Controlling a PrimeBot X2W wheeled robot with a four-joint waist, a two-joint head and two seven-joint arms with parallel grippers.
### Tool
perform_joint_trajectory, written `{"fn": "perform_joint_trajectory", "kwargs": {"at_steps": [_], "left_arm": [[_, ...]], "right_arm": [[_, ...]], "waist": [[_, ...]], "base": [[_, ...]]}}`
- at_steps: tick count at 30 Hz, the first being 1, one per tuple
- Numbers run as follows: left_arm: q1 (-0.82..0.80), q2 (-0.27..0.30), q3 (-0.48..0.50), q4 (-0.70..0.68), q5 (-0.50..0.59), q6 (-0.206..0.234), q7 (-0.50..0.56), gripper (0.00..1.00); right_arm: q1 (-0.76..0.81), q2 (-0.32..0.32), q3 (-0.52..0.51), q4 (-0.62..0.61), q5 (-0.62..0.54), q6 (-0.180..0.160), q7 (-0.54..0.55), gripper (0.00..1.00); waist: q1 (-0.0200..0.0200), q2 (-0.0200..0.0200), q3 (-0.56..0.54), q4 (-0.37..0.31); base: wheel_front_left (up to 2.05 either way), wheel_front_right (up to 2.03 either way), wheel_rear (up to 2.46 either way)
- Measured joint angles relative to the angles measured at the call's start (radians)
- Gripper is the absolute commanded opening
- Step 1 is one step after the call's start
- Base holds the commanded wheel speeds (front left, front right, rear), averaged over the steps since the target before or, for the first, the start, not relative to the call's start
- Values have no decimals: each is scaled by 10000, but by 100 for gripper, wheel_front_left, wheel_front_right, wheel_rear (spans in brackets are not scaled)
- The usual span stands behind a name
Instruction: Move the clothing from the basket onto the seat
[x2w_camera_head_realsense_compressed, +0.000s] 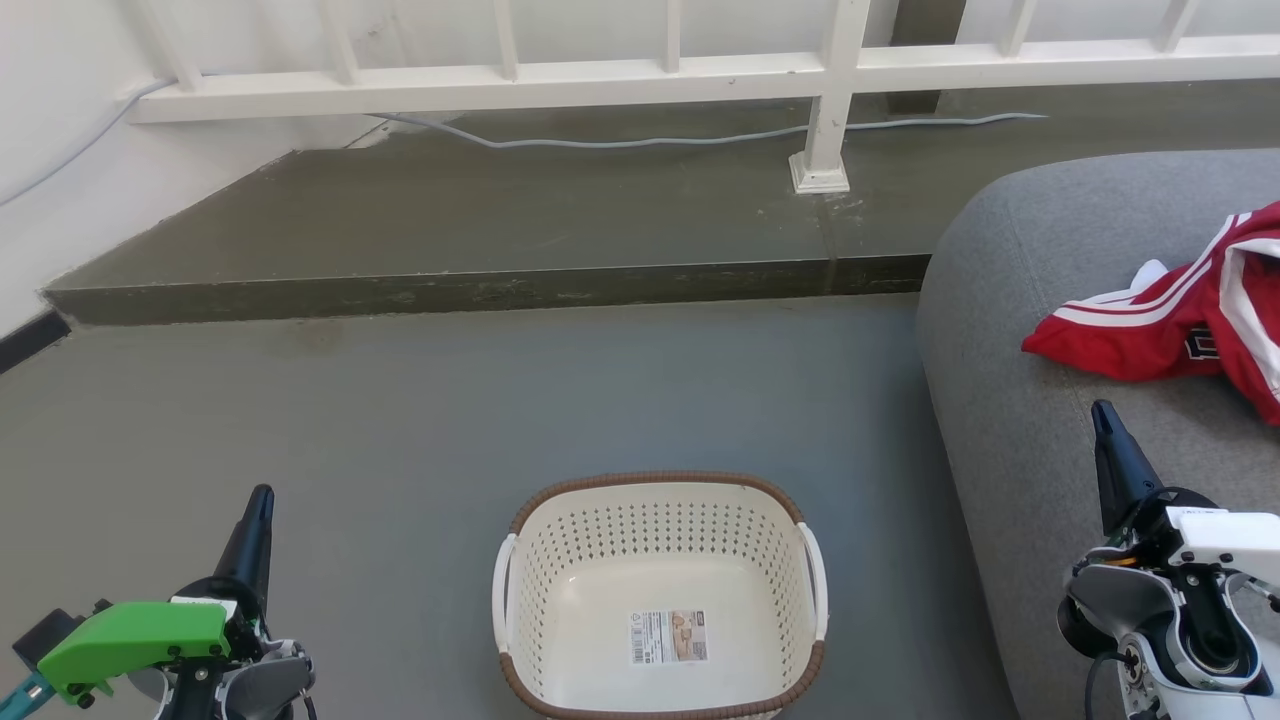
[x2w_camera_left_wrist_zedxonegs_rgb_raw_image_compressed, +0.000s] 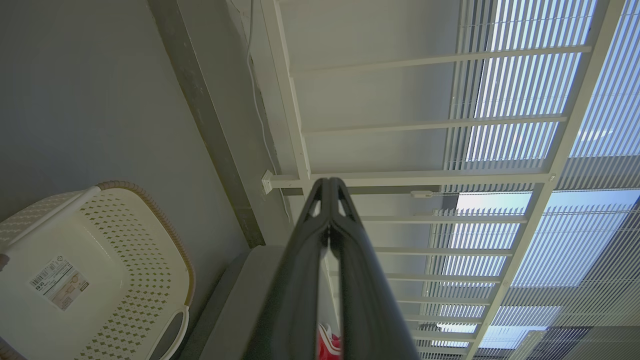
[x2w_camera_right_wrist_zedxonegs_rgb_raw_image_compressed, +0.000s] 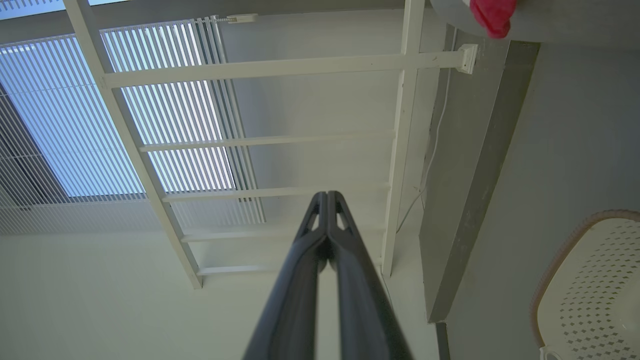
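Note:
The red clothing (x2w_camera_head_realsense_compressed: 1190, 310) with white stripes lies bunched on the grey seat (x2w_camera_head_realsense_compressed: 1030, 400) at the right edge of the head view. A red scrap of the clothing (x2w_camera_right_wrist_zedxonegs_rgb_raw_image_compressed: 494, 15) shows at the top of the right wrist view. On the floor at bottom centre stands the cream basket (x2w_camera_head_realsense_compressed: 660, 520) with a brown rim, holding just a label (x2w_camera_head_realsense_compressed: 668, 637). My left gripper (x2w_camera_head_realsense_compressed: 260, 497) is shut and holds nothing, low at the left, well apart from the basket. My right gripper (x2w_camera_head_realsense_compressed: 1102, 410) is shut and holds nothing, over the seat's front part, just below the clothing.
A raised concrete step (x2w_camera_head_realsense_compressed: 480, 290) crosses the floor behind the basket. A white railing (x2w_camera_head_realsense_compressed: 640, 75) with a post (x2w_camera_head_realsense_compressed: 825, 150) stands on it, and a grey cable (x2w_camera_head_realsense_compressed: 650, 140) runs along it. A white wall (x2w_camera_head_realsense_compressed: 60, 150) closes the left side.

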Motion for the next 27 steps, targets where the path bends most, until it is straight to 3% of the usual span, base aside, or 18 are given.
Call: {"fn": "perform_joint_trajectory", "kwargs": {"at_steps": [27], "left_arm": [[-2, -4, 15, 25, 0, -2, 0, 0]], "right_arm": [[-2, 2, -17, 23, 0, 2, 0, 0]], "waist": [[0, 0, -1, 0]], "base": [[0, 0, 0]]}}
